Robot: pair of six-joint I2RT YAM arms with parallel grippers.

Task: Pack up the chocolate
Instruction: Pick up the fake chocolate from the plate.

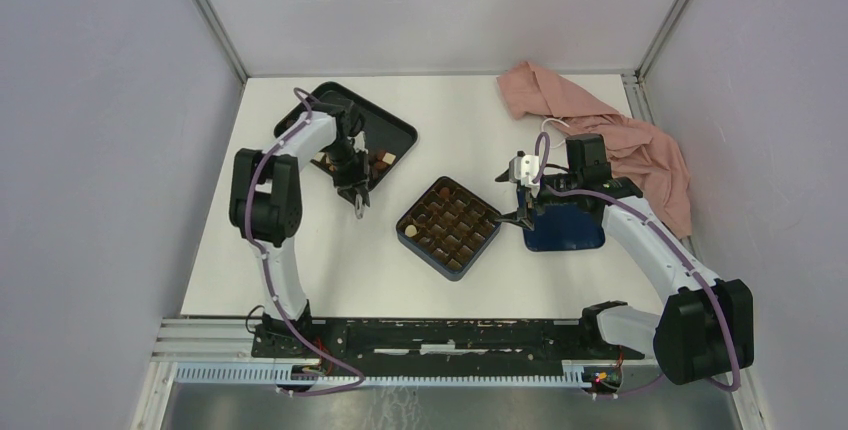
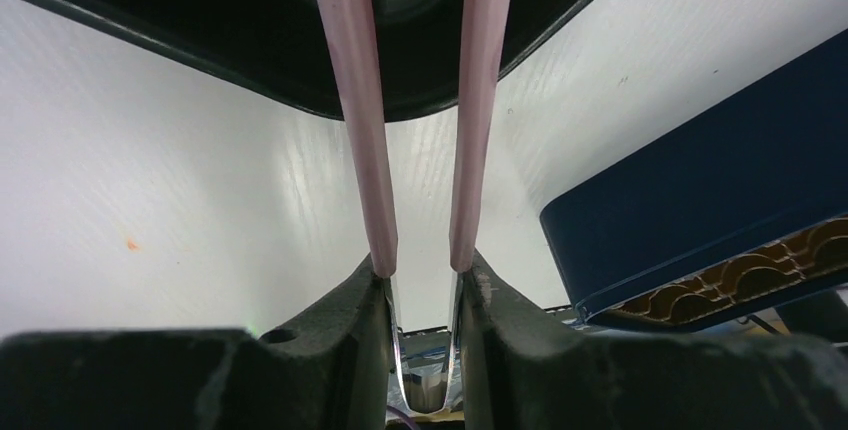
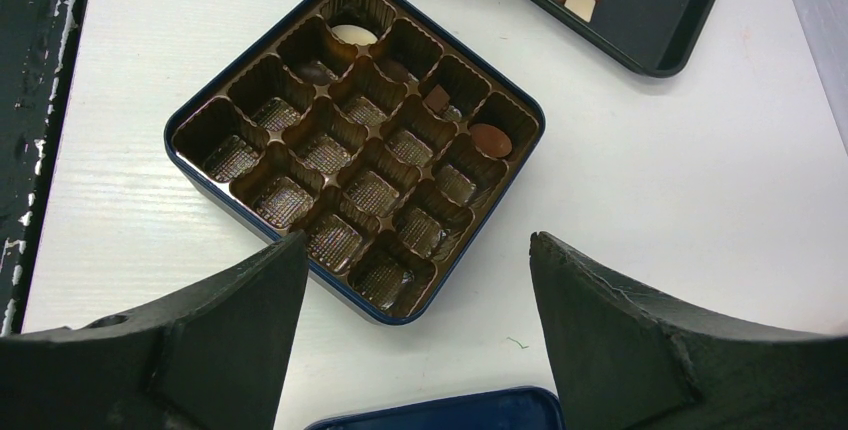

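Chocolate pieces (image 3: 490, 139) in brown, dark and cream lie in two places. A few sit in cells of the dark blue square gridded box (image 3: 285, 200) and more are clustered in the black rectangular tray (image 3: 660, 10) beyond it. The right gripper (image 3: 418, 280) hovers by the box's right corner, jaws spread wide, empty. The left gripper (image 2: 425, 285), just off the tray, pinches pink-armed metal tweezers (image 2: 355, 100), whose tips are apart.
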